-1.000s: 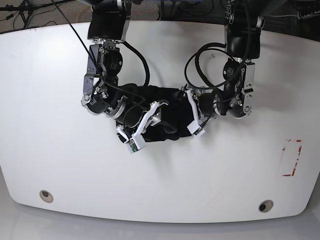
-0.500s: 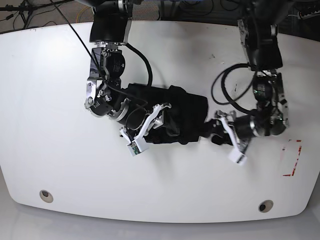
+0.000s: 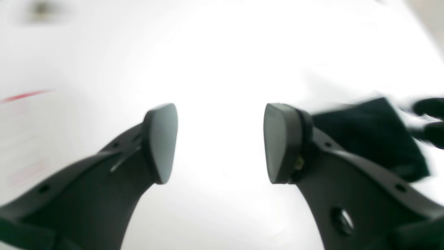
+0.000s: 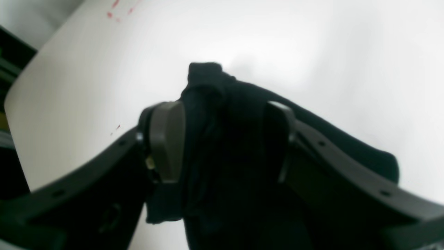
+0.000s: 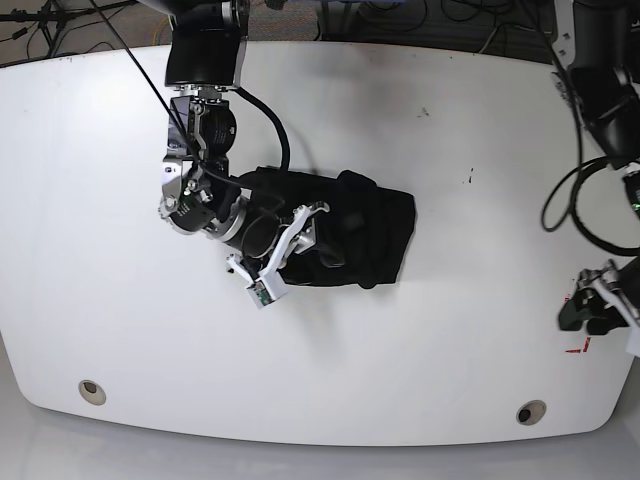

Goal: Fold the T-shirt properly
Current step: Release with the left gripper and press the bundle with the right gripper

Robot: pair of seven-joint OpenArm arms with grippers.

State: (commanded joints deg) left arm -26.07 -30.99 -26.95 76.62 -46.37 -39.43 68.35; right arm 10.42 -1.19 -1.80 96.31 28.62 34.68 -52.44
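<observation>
The T-shirt (image 5: 350, 238) lies as a compact black bundle in the middle of the white table (image 5: 450, 130). My right gripper (image 5: 280, 252) sits on the bundle's left part, jaws spread wide. In the right wrist view, dark cloth (image 4: 225, 146) bunches between its fingers (image 4: 166, 146), which stand apart. My left gripper (image 5: 592, 308) hangs far off at the table's right edge, away from the shirt. In the left wrist view it (image 3: 220, 142) is open over bare table, and a corner of the T-shirt (image 3: 374, 135) shows behind its right finger.
A red tape mark (image 5: 582, 348) lies on the table by the left gripper, also seen as a red tape line (image 3: 24, 96). Two round holes (image 5: 92, 391) (image 5: 531, 412) sit near the front edge. Cables (image 5: 575, 200) loop from the arm on the right.
My left gripper let go of the shirt's right end and swung away to the table's right edge. The bundle's right side now lies flat. The right gripper stayed on the shirt.
</observation>
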